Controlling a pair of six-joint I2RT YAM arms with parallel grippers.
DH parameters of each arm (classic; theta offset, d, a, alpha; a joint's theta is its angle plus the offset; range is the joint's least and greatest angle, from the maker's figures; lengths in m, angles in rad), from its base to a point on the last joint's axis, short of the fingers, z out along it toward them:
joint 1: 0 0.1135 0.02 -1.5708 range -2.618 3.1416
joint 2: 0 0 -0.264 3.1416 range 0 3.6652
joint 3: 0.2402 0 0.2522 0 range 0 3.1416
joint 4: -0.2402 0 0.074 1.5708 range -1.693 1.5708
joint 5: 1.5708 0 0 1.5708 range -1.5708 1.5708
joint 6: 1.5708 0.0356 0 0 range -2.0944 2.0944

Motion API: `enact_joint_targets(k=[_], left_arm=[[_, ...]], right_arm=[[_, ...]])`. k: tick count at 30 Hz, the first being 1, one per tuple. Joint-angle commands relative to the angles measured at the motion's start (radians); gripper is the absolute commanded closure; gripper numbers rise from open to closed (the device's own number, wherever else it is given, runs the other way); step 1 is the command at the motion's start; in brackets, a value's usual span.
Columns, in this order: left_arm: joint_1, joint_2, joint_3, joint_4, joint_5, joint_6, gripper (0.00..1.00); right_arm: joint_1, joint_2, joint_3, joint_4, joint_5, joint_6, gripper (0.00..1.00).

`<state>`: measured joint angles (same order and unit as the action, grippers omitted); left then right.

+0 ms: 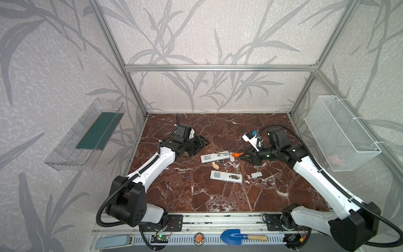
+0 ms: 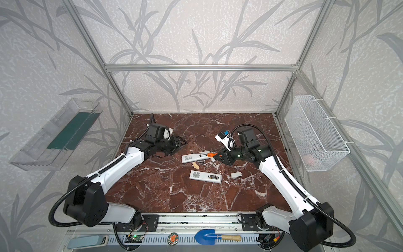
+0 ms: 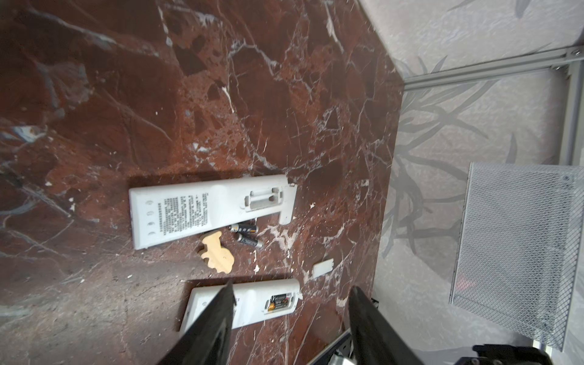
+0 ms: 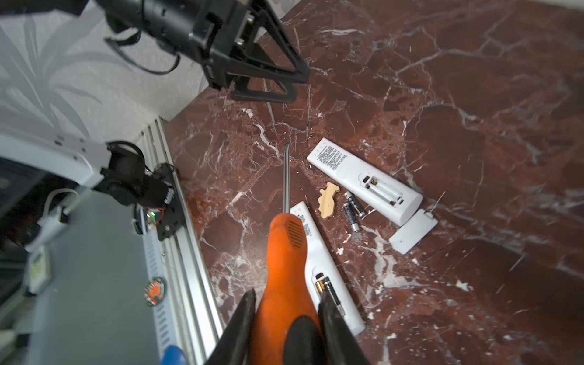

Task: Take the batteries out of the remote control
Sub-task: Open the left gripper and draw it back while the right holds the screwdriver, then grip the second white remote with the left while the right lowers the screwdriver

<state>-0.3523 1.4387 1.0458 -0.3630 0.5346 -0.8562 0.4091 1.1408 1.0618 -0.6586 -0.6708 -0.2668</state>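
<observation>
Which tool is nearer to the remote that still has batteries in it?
Right. The right tool, shut on the screwdriver, is just behind the remote; the left tool is farther off, back-left.

Nothing legible from my cams: far remote [image 3: 189, 211] has a printed txt block on its back, too small to read, & labels on the batteries [image 3: 279, 302] sitting in the near remote [image 3: 251, 305] are just blur.

Marble tabletop [image 1: 218, 196] bears two remotes [image 1: 214, 157] [image 1: 225, 176], two loose batteries [image 4: 351, 218], two covers [image 1: 257, 174] [image 4: 412, 232], a wooden piece [image 3: 218, 256].
</observation>
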Motion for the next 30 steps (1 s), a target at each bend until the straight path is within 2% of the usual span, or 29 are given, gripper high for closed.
enact_joint_targets(k=[1,5,11,17,20,25,30], left_arm=[[0.001,0.034,0.042,-0.145,0.088,0.167,0.43],[-0.003,0.070,0.084,-0.281,0.089,0.339,0.44],[-0.034,0.064,0.102,-0.312,0.131,0.641,0.43],[-0.134,0.148,0.195,-0.477,0.079,1.050,0.42],[-0.168,0.186,0.206,-0.514,0.065,1.208,0.40],[-0.213,0.202,0.179,-0.488,0.053,1.391,0.40],[-0.241,0.204,0.121,-0.395,0.042,1.487,0.40]], right_arm=[[0.020,-0.074,-0.017,-0.097,0.089,-0.340,1.00],[0.037,-0.100,-0.028,-0.165,0.131,-0.472,1.00],[0.069,-0.105,-0.028,-0.253,0.240,-0.603,1.00],[0.073,-0.132,-0.057,-0.274,0.298,-0.629,1.00],[0.075,-0.146,-0.067,-0.288,0.343,-0.624,1.00],[0.074,-0.175,-0.084,-0.308,0.419,-0.629,1.00],[0.074,-0.190,-0.106,-0.319,0.438,-0.617,1.00]])
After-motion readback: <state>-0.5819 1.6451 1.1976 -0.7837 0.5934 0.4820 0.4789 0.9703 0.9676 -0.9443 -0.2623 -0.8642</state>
